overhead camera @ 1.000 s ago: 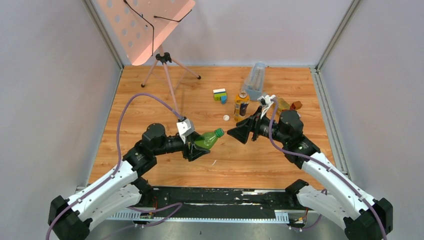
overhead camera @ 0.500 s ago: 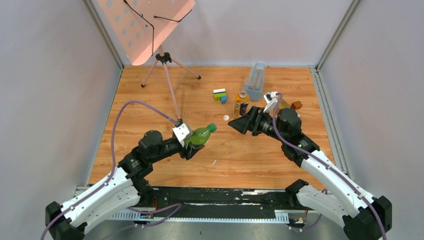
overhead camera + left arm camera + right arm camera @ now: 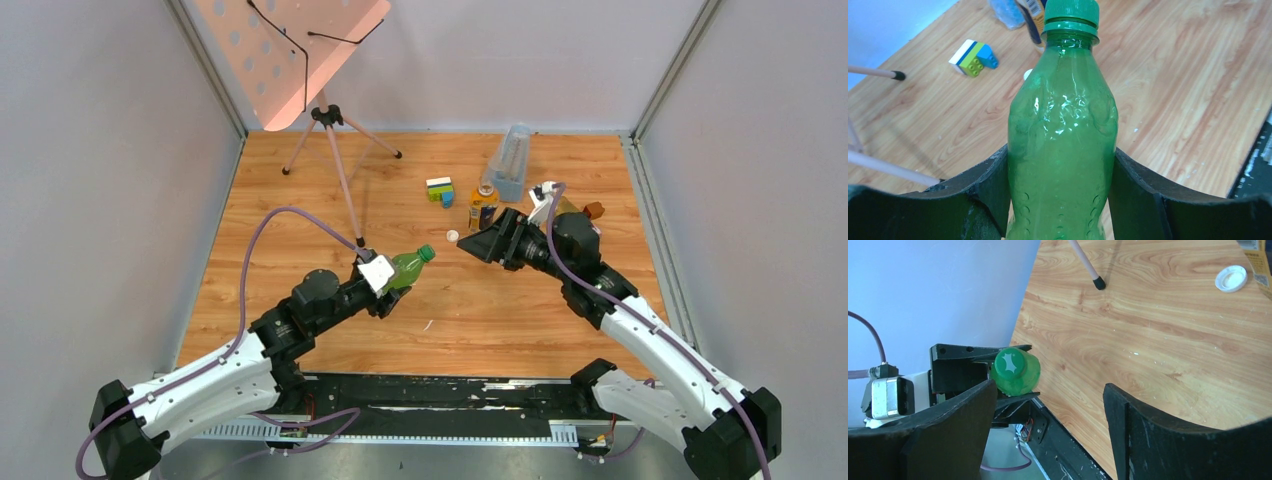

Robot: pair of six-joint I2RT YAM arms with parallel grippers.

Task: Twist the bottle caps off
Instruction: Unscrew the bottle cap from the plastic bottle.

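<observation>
My left gripper is shut on the body of the green bottle, holding it above the table with its green cap on, pointing at the right gripper. In the left wrist view the fingers clamp the bottle by its wide body, well below its cap. My right gripper is open and empty, a short gap from the cap, which shows left of centre between its fingers. A loose white cap lies on the table. An amber bottle with a yellow label stands capless. Another amber bottle is partly hidden behind the right arm.
Multicoloured toy bricks and a tall clear bluish container stand at the back. A small reddish-brown block lies at the right. A tripod stand with a pink perforated board is at the back left.
The left gripper has carried the green bottle a little left and farther from the arms' bases. The right gripper has moved farther back, still open and facing the cap.
</observation>
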